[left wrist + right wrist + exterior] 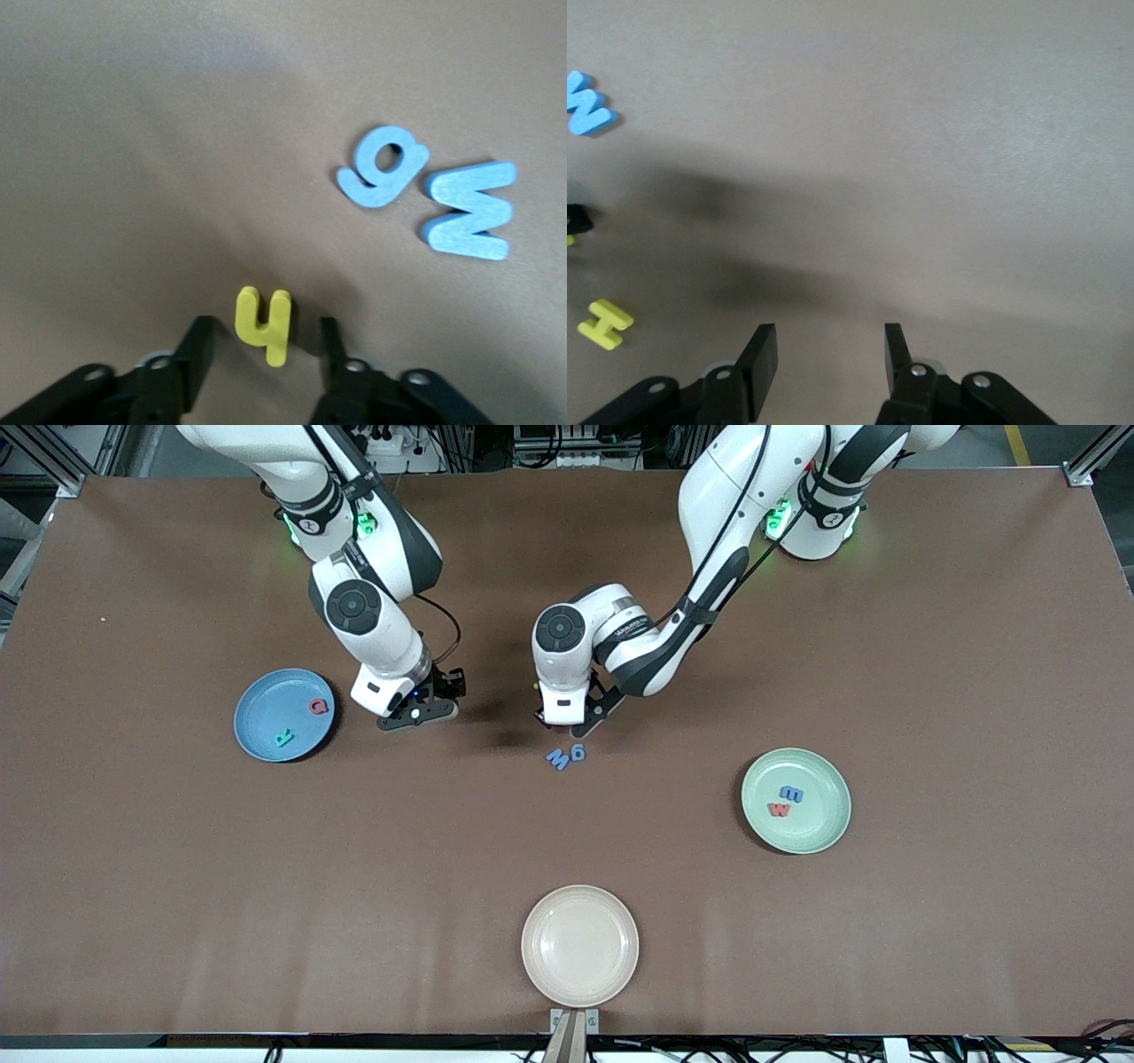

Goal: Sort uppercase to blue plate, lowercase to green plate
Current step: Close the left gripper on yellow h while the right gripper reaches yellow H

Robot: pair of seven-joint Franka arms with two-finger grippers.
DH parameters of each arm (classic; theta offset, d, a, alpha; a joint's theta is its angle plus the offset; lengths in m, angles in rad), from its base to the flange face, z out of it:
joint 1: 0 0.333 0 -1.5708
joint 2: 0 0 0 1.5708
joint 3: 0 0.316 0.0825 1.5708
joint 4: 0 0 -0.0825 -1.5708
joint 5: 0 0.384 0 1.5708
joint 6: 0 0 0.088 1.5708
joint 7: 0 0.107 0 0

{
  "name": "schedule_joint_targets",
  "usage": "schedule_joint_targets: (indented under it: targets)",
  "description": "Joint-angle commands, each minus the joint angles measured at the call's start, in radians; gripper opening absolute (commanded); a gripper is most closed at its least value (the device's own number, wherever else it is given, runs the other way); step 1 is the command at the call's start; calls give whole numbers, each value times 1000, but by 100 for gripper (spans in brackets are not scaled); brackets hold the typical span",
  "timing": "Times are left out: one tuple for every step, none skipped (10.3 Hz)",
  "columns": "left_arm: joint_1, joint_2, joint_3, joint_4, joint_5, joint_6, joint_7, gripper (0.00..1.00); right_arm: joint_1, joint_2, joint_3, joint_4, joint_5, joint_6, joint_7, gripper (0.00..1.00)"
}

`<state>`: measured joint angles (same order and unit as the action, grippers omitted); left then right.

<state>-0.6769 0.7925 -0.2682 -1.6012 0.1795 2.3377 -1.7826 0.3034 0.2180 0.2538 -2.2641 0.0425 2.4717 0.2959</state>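
My left gripper [574, 726] is open and low over the table, its fingers on either side of the yellow lowercase h [264, 326] without touching it [266, 347]. The blue capital M [558, 759] and the blue rounded g-like letter [577, 752] lie just nearer the camera, and both show in the left wrist view, the M [469, 210] beside the g-like letter [384, 166]. My right gripper [423, 713] is open and empty [830, 343] beside the blue plate [257, 726], which holds the red Q [318, 707] and teal R [283, 737]. The green plate [819, 824] holds the blue m [791, 794] and red w [779, 810]. The yellow H [604, 323] shows whole only in the right wrist view.
A beige plate [579, 945] sits near the table's front edge in the middle. Bare brown table lies between the plates.
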Motion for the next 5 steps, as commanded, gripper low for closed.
schedule_joint_targets:
  targets:
    - [-7, -1, 6, -9, 23, 5, -32, 0, -9, -37, 15, -32, 20, 6, 14, 57]
    - [-6, -3, 6, -9, 23, 5, -32, 0, -9, -39, 15, -32, 20, 3, 16, 57]
    - [2, -12, 7, -9, 23, 5, -34, 0, -9, -39, 15, -32, 20, 0, 16, 59]
    - [11, -19, 7, -9, 23, 0, -37, 0, -9, -40, 15, -31, 19, -2, 16, 59]
    - [28, -39, 9, -8, 25, -7, -40, 0, -9, -40, 15, -31, 20, -3, 16, 60]
